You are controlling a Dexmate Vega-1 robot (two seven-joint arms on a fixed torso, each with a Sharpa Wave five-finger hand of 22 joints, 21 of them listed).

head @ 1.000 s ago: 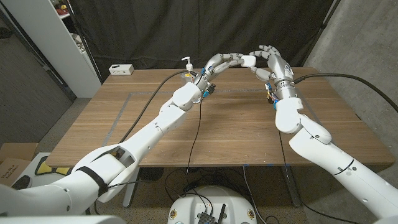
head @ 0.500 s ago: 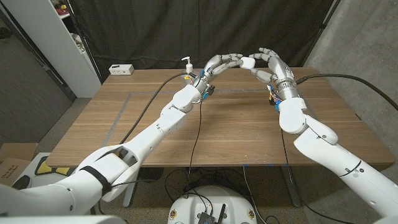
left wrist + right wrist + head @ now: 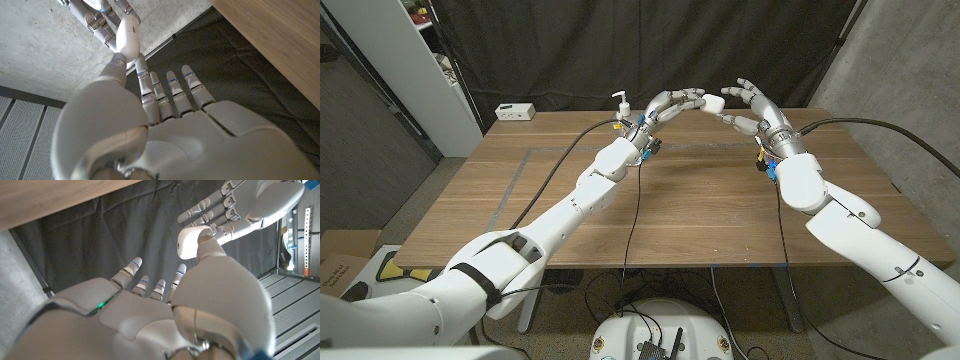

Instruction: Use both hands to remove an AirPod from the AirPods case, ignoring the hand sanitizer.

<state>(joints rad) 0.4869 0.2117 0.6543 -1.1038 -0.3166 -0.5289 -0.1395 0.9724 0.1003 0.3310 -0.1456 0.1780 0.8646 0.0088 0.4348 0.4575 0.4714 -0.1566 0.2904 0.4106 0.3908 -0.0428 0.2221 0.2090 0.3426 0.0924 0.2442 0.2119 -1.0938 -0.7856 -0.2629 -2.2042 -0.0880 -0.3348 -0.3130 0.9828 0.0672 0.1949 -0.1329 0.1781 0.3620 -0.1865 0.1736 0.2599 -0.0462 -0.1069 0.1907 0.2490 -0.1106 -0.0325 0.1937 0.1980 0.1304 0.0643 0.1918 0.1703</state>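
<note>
The left (image 3: 672,102) hand pinched the case (image 3: 713,102) aloft between fingertips. It looked small, smooth, hard and slippery; gripping its flat sides seemed safest.

I see even, soft light from above; the table (image 3: 720,200) shows mild sheen, weak shadows. Head view bends at edges. Wrist views are sharp far away, slightly soft very near.
</note>
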